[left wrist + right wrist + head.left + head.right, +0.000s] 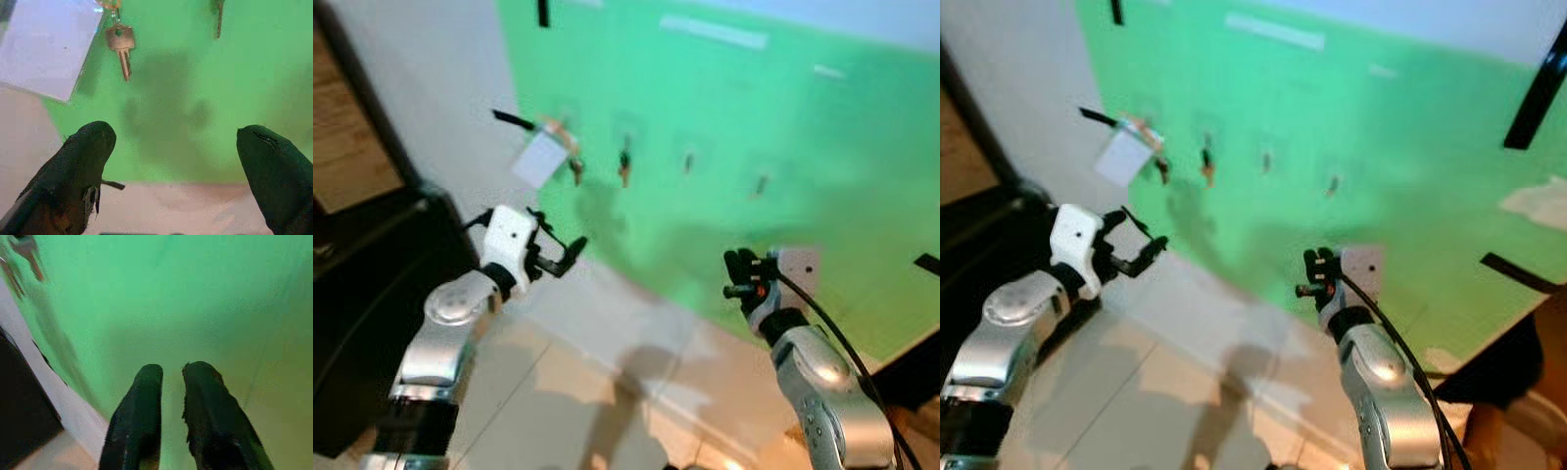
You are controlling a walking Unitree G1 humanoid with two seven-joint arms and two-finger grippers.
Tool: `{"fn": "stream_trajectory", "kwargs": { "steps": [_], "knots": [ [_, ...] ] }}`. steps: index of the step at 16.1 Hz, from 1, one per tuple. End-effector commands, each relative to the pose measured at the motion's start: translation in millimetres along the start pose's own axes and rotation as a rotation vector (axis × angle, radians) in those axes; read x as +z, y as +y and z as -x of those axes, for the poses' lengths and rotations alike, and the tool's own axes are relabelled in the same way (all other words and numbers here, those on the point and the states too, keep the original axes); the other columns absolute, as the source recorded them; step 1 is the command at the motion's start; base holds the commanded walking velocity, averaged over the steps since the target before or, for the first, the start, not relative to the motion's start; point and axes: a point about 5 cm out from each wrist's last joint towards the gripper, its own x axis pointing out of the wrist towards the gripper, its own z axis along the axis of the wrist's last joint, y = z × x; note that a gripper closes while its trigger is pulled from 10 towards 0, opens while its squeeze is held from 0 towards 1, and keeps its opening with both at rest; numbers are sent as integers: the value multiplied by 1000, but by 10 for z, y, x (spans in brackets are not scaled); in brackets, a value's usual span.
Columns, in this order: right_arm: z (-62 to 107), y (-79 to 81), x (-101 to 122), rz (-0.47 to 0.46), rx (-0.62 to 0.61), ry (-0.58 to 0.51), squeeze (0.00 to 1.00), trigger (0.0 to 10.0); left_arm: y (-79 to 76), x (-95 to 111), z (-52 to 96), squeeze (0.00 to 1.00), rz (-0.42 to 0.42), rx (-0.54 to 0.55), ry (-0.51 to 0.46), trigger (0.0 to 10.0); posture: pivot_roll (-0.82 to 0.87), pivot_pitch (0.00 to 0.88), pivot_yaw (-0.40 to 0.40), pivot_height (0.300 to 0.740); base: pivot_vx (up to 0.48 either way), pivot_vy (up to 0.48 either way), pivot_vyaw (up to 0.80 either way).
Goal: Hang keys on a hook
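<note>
Two claws are raised before the green wall (783, 127). My left claw (176, 161) is spread wide, empty, open wall between it and the key (121, 44) hanging above with a white tag (46, 44). My right claw (171, 377), nearly closed, holds nothing, well right of the key.

You see a bright green wall (734, 127) | a brass-toned key (122, 46) beside a pale lavender-white tag (44, 44) | your left tool (176, 166) with black fingers on a silver arm | your right tool (171, 377) black too | floor (568, 392) pale beige tile | cabinet (362, 294) black
</note>
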Motion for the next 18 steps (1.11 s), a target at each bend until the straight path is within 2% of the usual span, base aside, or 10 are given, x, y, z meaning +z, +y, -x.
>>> {"fn": "stream_trajectory", "kwargs": {
  "steps": [1, 3, 5, 6, 7, 8, 9, 12, 18],
  "knots": [
    [0, -12, 53, 12, -10, -26, 1000, 10000, -34, 70, -11, 1000, -10, -16, -22, 10000, -32, 0, 1, 740, 0, 0, 0],
    [32, -38, 11, 1, -48, -10, 1000, 10000, -87, 90, 22, 1000, -11, -26, -18, 10000, -41, 0, 11, 740, 0, 0, 0],
    [57, -91, -57, 25, -138, 10, 1000, 10000, -168, 91, 54, 1000, 9, -32, -20, 10000, -48, 0, 18, 740, 0, 0, 0],
    [61, -88, -101, 28, -145, 44, 1000, 10000, -183, 85, 61, 627, 6, -29, -22, 10000, -57, 0, 27, 740, 0, 0, 0],
    [76, -55, -203, 55, -130, 96, 1000, 10000, -171, -47, 115, 141, -9, 22, -14, 10000, -68, 0, 33, 740, 0, 0, 0],
    [83, -29, -240, 57, -99, 115, 1000, 10000, -168, -100, 139, 0, -5, 35, -10, 10000, -73, 0, 37, 740, 0, 0, 0],
    [107, -20, -272, 33, -92, 110, 0, 10000, -160, -178, 186, 0, 21, 52, 9, 10000, -76, 0, 38, 740, 0, 0, 0],
    [151, -64, -319, 0, -129, 116, 0, 10000, -171, -212, 217, 0, 69, 73, 19, 10000, -80, 0, 37, 740, 0, 0, 0],
    [151, -64, -319, 0, -129, 116, 0, 10000, -171, -212, 217, 0, 69, 73, 19, 10000, -80, 0, 37, 740, 0, 0, 0]
  ]
}}
